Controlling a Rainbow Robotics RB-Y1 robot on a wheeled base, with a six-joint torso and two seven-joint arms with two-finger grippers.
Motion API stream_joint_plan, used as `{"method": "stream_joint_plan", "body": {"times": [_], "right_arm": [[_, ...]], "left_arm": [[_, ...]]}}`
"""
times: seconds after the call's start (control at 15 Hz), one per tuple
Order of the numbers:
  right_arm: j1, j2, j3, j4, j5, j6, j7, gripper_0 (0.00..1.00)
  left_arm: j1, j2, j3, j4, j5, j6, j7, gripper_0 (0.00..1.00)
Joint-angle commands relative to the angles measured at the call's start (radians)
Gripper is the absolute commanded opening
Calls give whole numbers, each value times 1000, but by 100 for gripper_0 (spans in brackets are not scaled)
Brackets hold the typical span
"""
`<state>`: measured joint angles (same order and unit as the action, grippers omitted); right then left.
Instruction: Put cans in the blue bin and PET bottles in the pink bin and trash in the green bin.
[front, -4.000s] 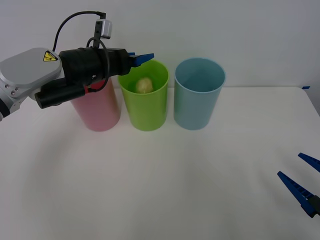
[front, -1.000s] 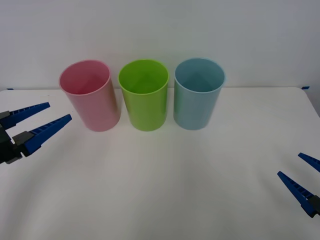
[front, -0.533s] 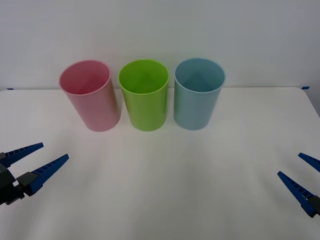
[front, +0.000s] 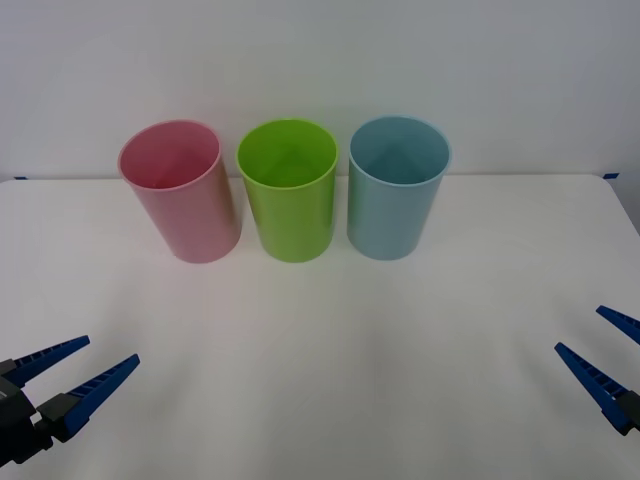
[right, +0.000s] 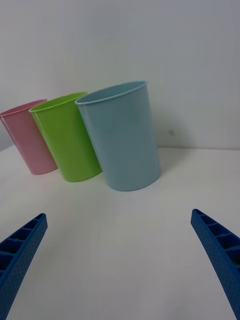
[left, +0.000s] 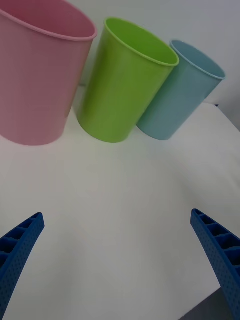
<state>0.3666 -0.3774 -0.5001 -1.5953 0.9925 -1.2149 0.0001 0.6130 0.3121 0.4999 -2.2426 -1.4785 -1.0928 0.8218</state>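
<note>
Three bins stand in a row at the back of the white table: the pink bin (front: 185, 205) on the left, the green bin (front: 291, 205) in the middle, the blue bin (front: 396, 200) on the right. They appear again as the pink bin (left: 37, 80), green bin (left: 122, 85) and blue bin (left: 180, 100), and once more in the same order. My left gripper (front: 113, 349) hangs open and holds nothing at the front left. At the front right my right gripper (front: 579, 329) is open too. Trash, cans and PET bottles are out of view.
The white table (front: 330, 350) stretches bare between the bins and both grippers. A plain white wall rises right behind the bins. The table's right edge (front: 622, 195) lies near the right arm.
The left arm has pulled back from above the green bin to the front left, sinking toward the near edge. The wad seen inside the green bin earlier no longer shows. The right arm stayed still.
</note>
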Motion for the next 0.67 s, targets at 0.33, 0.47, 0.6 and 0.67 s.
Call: {"method": "stream_joint_plan", "body": {"times": [0.33,0.47,0.6,0.67], "right_arm": [[0,0,0,0,0,0,0,100],[0,0,0,0,0,0,0,100],[0,0,0,0,0,0,0,100],[0,0,0,0,0,0,0,100]], "left_arm": [[25,1,5,120,60,-18,-102,100],[30,-1,3,136,60,-18,-109,100],[28,1,5,155,60,-18,-110,100],[27,1,5,156,60,-18,-112,100]]}}
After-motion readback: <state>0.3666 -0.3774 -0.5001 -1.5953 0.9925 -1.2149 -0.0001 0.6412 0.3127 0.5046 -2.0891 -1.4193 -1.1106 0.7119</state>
